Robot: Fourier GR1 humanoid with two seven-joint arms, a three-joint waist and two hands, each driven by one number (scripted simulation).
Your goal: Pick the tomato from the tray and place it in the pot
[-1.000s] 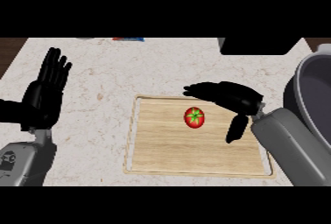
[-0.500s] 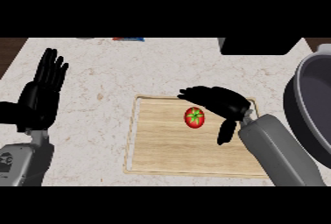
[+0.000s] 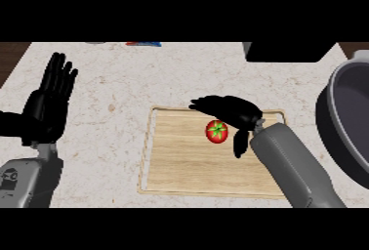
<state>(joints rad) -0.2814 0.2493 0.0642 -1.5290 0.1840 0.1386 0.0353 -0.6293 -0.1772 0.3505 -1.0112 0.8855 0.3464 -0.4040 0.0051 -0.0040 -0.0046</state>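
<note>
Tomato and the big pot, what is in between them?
In the head view, the right robot hand and its grey forearm lie between the tomato and the pot, then the tray edge and a bare strip of counter.

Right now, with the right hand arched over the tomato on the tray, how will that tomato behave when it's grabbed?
The tomato looks round and smooth, so it would probably roll on the flat tray if nudged. Its skin may slip against the right hand. It looks small beside that hand, so likely light.
</note>
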